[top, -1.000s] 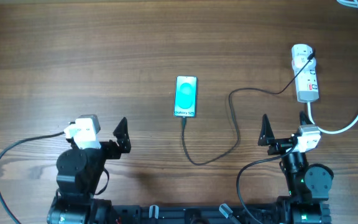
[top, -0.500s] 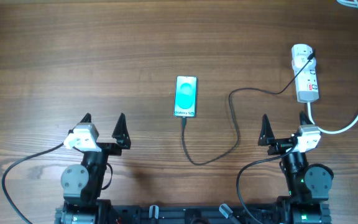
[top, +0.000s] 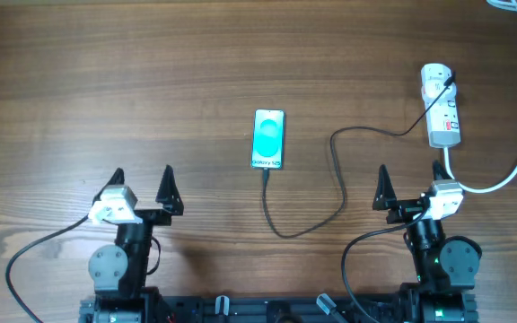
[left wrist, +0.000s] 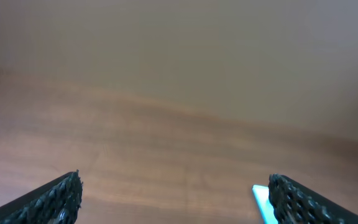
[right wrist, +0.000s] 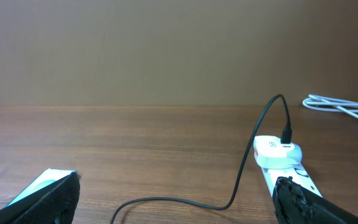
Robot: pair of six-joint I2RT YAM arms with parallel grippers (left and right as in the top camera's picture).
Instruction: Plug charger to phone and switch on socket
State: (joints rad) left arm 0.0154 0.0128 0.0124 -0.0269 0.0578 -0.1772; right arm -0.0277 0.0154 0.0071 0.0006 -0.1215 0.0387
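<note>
On the left of the wooden table (top: 151, 72), the left gripper (top: 142, 176) hovers near the front edge with its jaws spread wide and nothing between them. In the left wrist view only bare wood lies ahead of the two toothed fingertips, with a cyan corner of the phone at the lower right. The phone (top: 268, 139) lies flat and face up near the middle of the table, well apart from both grippers, its turquoise screen lit and its white band toward the robot. The charger (top: 341, 193) runs from the phone's near edge, where its tip touches the phone, though whether it is seated cannot be told. From there it loops toward the robot, curves up to the right and crosses to the socket. The right gripper (top: 410, 182) hovers near the front edge, its jaws also wide apart and empty, just in front of the socket's near end. The socket (top: 442, 117) lies lengthwise at the right, with the charger's black plug standing in a white block on its far end. A white cord (top: 510, 175) leaves its near end and sweeps off toward the upper right corner.
</note>
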